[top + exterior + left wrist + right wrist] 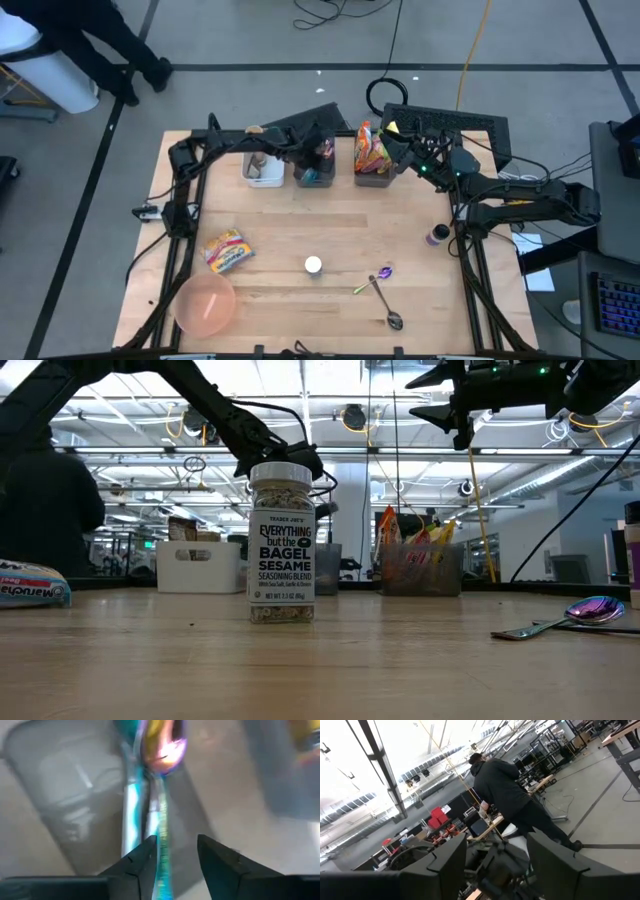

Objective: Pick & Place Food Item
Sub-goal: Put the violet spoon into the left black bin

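My left gripper (316,152) hangs over the middle grey bin (314,172) at the table's far edge. It is open (177,840), and its fingers point down into the bin on either side of an iridescent utensil handle (162,820). My right gripper (398,142) is open and empty (497,837), high above the bin of snack bags (372,152). It shows at the top of the low view (445,408). A seasoning jar (313,265) stands upright mid-table and also shows in the low view (281,545). A yellow food packet (226,250) lies flat at the left. My left gripper comes from above with its fingers pointing down into the bin. The teal handle (161,851) runs right beside one fingertip (145,852). I cannot tell whether the finger touches it.
A white bin (264,166) stands left of the middle bin. A pink bowl (205,303) sits at the near left. Two spoons (383,292) lie at the near right, and a purple-capped bottle (438,235) stands by the right edge. A person (510,795) stands beyond the table's far left corner.
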Robot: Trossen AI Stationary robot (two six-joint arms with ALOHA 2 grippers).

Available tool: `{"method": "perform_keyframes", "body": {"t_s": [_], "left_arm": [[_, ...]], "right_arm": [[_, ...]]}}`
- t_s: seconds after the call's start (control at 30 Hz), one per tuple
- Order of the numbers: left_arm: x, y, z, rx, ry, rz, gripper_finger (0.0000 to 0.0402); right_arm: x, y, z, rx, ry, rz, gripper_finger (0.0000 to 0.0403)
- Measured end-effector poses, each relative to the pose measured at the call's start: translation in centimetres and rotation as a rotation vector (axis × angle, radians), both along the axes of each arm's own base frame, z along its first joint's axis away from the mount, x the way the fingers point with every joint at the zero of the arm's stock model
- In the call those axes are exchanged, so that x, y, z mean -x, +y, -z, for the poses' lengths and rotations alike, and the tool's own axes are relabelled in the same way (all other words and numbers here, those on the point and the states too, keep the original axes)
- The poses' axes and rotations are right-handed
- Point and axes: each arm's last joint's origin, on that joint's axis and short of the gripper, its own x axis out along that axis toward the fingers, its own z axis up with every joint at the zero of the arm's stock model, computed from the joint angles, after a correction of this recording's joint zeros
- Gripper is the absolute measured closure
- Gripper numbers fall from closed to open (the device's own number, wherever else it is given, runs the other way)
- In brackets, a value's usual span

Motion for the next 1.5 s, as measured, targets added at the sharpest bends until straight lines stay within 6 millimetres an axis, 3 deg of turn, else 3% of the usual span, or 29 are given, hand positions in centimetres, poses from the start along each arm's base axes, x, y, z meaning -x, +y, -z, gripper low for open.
{"method": "perform_keyframes", "body": {"t_s": [0.13, 0.27, 0.37, 0.5, 0.6, 0.7, 0.83, 0.97, 1.1, 1.33, 1.5], "left_arm": [[-0.7, 0.7, -1.9, 0.075, -0.103, 0.077, 0.0246], [-1.5, 1.1, -5.2, 0.121, -0.165, 0.152, 0.0245], [-1.7, 0.7, -8.7, 0.098, -0.19, 0.224, 0.0245], [-1.2, -1.2, -15.0, 0.002, -0.324, 0.277, 0.0245], [0.3, -3.3, -20.3, -0.132, -0.482, 0.273, 0.0245], [3.1, -5.8, -25.3, -0.315, -0.606, 0.205, 0.0245], [7.5, -9.2, -29.1, -0.49, -0.657, 0.091, 0.0245], [11.4, -12.2, -29.2, -0.545, -0.664, 0.039, 0.0245], [13.4, -15.0, -27.1, -0.508, -0.739, 0.032, 0.0245], [12.1, -19.9, -22.8, -0.436, -1.086, 0.158, 0.0245], [9.6, -22.4, -19.3, -0.337, -1.225, 0.179, 0.0245]], "right_arm": [[0.0, 0.0, 0.0, 0.015, 0.01, 0.005, 0.0202], [0.0, 0.0, 0.0, 0.037, 0.024, 0.012, 0.0202], [0.0, 0.0, 0.0, 0.039, 0.025, 0.013, 0.0202], [0.0, 0.0, -0.1, 0.04, 0.022, 0.013, 0.0202], [0.0, 0.0, 0.0, 0.04, 0.025, 0.01, 0.0202], [-0.1, 0.1, 0.0, 0.041, 0.026, -0.018, 0.0202], [-0.2, 0.3, 0.1, 0.04, 0.033, -0.124, 0.0202], [-0.5, 0.6, 0.5, 0.018, 0.068, -0.229, 0.0202], [-0.5, 0.7, 0.7, 0.0, 0.081, -0.289, 0.0202], [-0.7, 1.1, 1.3, -0.003, 0.14, -0.411, 0.0202], [-0.8, 1.1, 1.9, -0.046, 0.192, -0.457, 0.0202]]}}
